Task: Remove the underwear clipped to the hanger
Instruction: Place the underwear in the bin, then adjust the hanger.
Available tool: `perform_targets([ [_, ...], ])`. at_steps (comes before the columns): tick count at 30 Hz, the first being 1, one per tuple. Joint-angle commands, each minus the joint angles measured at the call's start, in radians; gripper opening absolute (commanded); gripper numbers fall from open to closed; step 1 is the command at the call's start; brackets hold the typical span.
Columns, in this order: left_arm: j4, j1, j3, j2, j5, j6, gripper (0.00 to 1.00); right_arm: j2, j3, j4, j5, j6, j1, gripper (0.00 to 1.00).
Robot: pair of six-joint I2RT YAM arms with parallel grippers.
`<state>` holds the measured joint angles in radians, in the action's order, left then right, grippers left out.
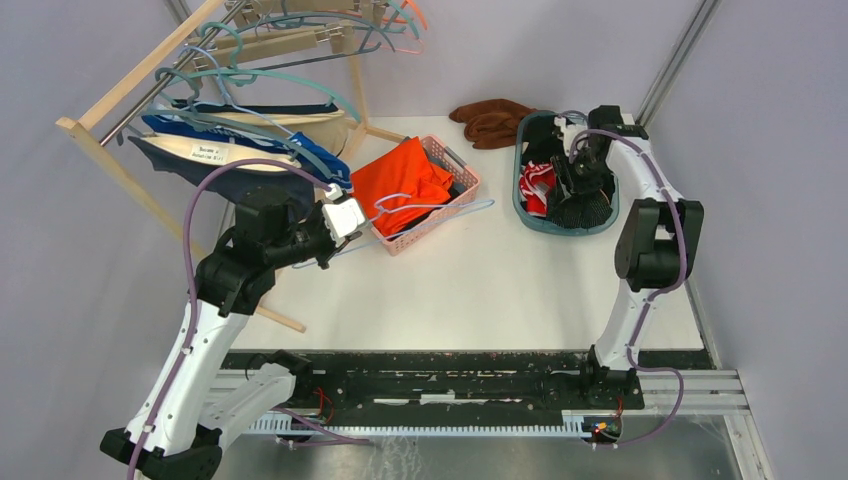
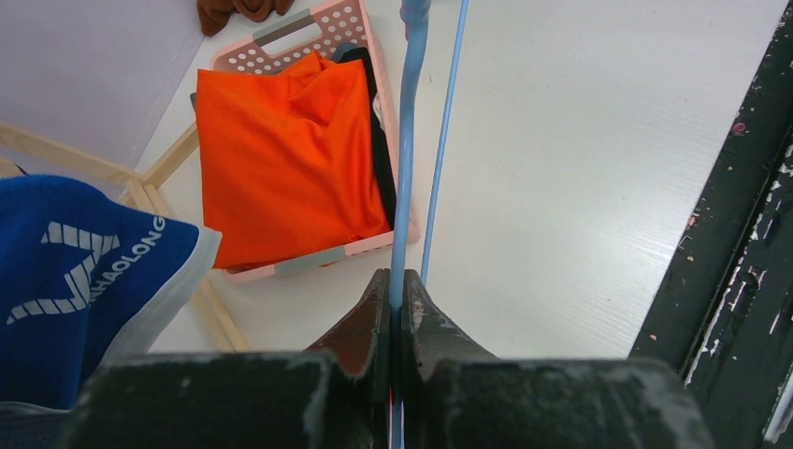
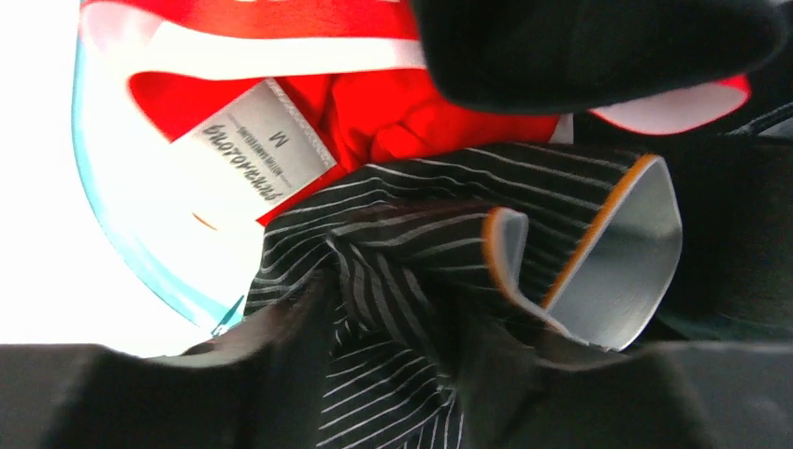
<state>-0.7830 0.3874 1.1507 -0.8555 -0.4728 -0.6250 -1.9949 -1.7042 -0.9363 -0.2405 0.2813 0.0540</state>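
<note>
The royal-blue, navy and beige fabric briefs (image 1: 318, 160) hang far left, just beside the left tool (image 2: 397, 290), which is clamped on a pale blue wire hanger (image 2: 409, 140). The right tool (image 3: 393, 299), jaws apart over the teal plastic basket (image 1: 518, 190), sits well away.

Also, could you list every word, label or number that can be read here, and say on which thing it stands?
"HAOLONG": white letters on the blue underwear; the start of the word is hidden.
"M": on the white tag of the red garment; the tag's slanted brand word ends in "haolong", and the small print is not readable.
White label on the hung underwear: two lines, too small to read.
</note>
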Motion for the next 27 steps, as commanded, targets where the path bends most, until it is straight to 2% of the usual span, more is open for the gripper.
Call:
perform_targets([
  [1,0.046,-0.005,0.000,0.014,0.016,-0.008,0.03,0.082,-0.077,-0.052,-0.042,-0.001,0.004,0.60],
  [7,0.044,-0.004,-0.003,0.018,0.037,0.011,0.03,0.191,-0.133,-0.116,-0.097,0.018,0.001,0.86],
  [9,0.036,-0.002,0.000,0.018,0.036,0.013,0.03,0.232,-0.152,-0.145,-0.131,0.039,-0.005,0.99],
  [16,0.000,-0.001,0.032,-0.005,0.047,0.105,0.03,0.428,-0.110,-0.185,-0.219,0.118,-0.092,1.00],
  [20,-0.074,-0.001,0.075,-0.008,0.044,0.135,0.03,0.535,-0.035,-0.183,-0.278,0.176,-0.223,1.00],
  [24,-0.108,-0.001,0.118,0.013,0.036,0.205,0.03,0.573,-0.037,-0.248,-0.382,0.232,-0.337,0.99],
  [27,-0.097,-0.001,0.144,0.020,0.041,0.282,0.03,0.596,-0.041,-0.238,-0.391,0.211,-0.406,0.99],
])
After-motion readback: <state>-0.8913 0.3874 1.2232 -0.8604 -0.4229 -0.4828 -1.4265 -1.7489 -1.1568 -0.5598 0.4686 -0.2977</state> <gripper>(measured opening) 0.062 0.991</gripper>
